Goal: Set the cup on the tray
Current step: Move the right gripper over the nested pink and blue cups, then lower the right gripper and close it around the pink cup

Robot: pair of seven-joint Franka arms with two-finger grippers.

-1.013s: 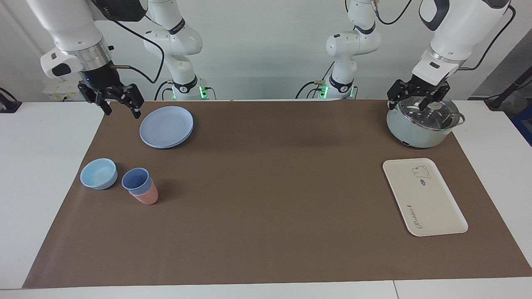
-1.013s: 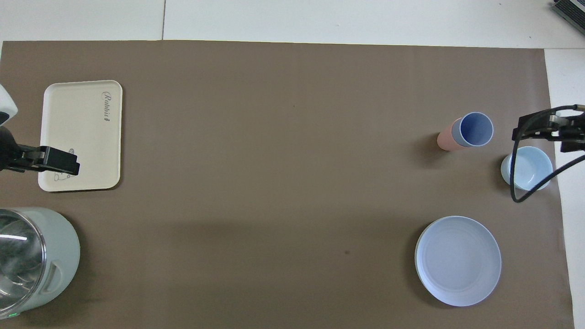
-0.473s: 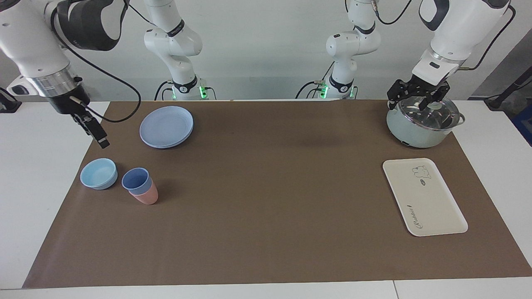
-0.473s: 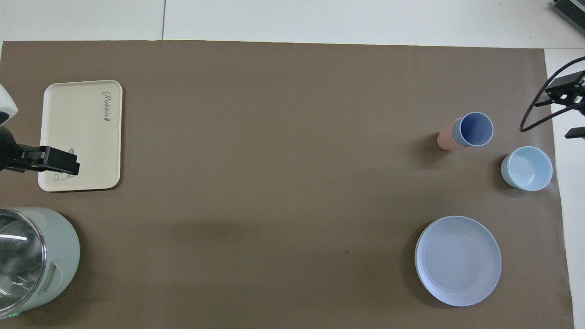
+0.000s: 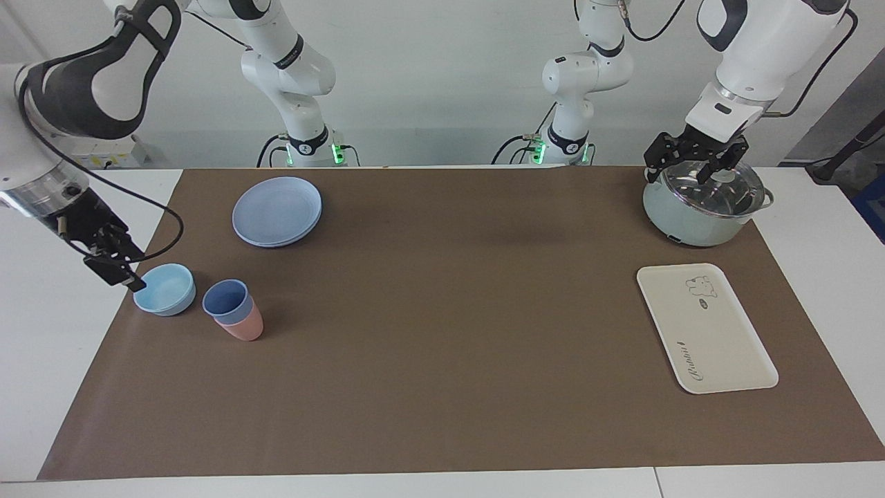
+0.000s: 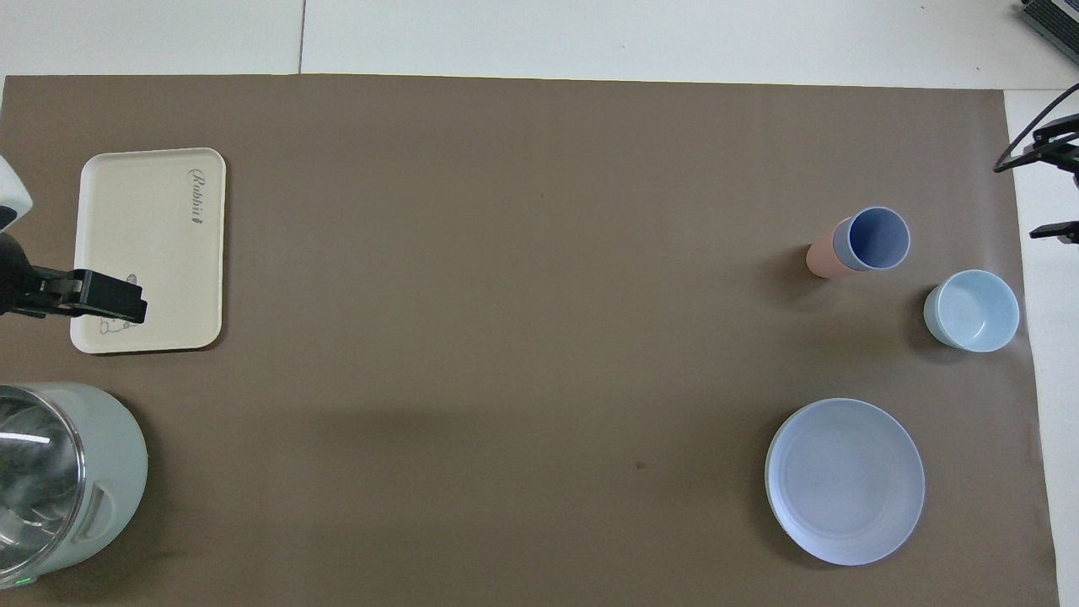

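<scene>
Covering the table (image 5: 41,346) lies a brown mat (image 5: 442,311); left tool (image 5: 695,162), right tool (image 5: 128,277) gape open.

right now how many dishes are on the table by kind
cups: 2, the periwinkle-blue cup nested in the pink cup
bowls: 1, the light-blue bowl
plates: 1, the round blue plate
trays: 1, the cream tray
pots: 1, the lidded pot
total: 6

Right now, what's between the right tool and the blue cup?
The light-blue bowl sits between the right tool and the cup, which is nested in a pink cup; clearest in the facing view.
</scene>
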